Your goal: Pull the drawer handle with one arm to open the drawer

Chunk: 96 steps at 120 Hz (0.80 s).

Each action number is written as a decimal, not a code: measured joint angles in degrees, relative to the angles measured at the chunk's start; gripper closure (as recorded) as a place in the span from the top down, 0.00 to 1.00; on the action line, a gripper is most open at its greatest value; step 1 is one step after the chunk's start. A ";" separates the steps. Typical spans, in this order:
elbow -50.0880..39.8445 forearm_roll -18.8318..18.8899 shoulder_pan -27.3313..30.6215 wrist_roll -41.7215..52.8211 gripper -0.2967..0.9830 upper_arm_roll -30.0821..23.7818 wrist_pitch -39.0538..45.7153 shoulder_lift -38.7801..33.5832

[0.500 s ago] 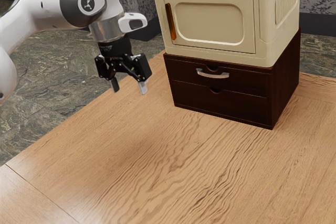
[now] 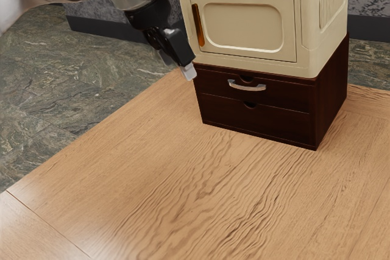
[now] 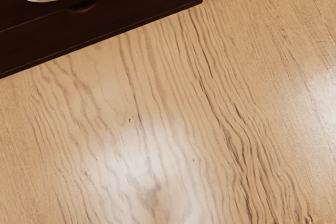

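The upper drawer [image 2: 283, 94] of the dark brown wooden cabinet [image 2: 332, 98] sits shut at the right of centre in the exterior view, its front flush with the body around it. Its curved silver metal handle [image 2: 247, 86] runs across that front, near the middle of the frame, with nothing touching it. The black two-finger gripper [image 2: 178, 67] hangs at the upper centre-left, tilted, its fingers parted and empty. In that picture its tips lie near the cabinet's left front edge, but how far in front of the wood they are I cannot tell.

So the task looks to be in its approach: no grasp made, no pull begun. What is left is to line up with the handle, take hold, and draw the drawer out over the pale wooden table [image 2: 146, 168]. The hand probably needs to move toward the exterior view's right and somewhat lower. Coming in too high, it might knock the cream plastic box [image 2: 244, 25] stacked on top; off-line, a finger could catch the drawer front instead of passing behind the bar.
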 joint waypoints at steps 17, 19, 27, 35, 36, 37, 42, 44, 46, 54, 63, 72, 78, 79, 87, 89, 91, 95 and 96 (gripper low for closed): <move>-0.69 2.02 -1.67 13.79 0.77 -1.17 4.26 4.07; -0.86 2.13 -1.82 15.22 0.77 -1.20 4.86 4.48; -1.56 2.56 -3.29 20.56 0.77 -1.24 7.43 5.91; -2.51 2.89 -4.64 25.34 0.77 -1.27 10.12 6.96; -2.64 2.92 -4.71 25.91 0.77 -1.27 10.44 7.04; -2.89 2.94 -4.76 26.47 0.77 -1.27 10.81 7.10; -4.15 3.02 -4.93 29.22 0.77 -1.26 12.67 7.29; -4.68 3.03 -4.95 30.29 0.77 -1.26 13.42 7.33; -5.26 3.03 -4.94 31.34 0.77 -1.26 14.19 7.35; -6.79 3.04 -4.78 35.38 0.77 -1.21 17.18 7.42; -7.26 3.01 -4.58 39.41 0.77 -0.97 20.15 7.48; -7.34 3.00 -4.79 42.89 0.77 -0.68 22.84 7.96; -7.32 3.12 -4.72 44.97 0.77 -0.48 24.22 8.48; -7.32 3.13 -4.69 45.30 0.77 -0.44 24.43 8.56; -7.31 3.19 -4.72 47.85 0.77 0.58 25.84 9.25; -7.31 3.20 -4.74 48.44 0.77 0.90 26.13 9.39; -7.31 3.21 -4.74 49.02 0.77 1.14 26.40 9.51; -7.30 3.22 -4.78 50.11 0.77 1.52 26.88 9.73; -7.29 3.23 -4.79 50.37 0.77 1.62 26.99 9.81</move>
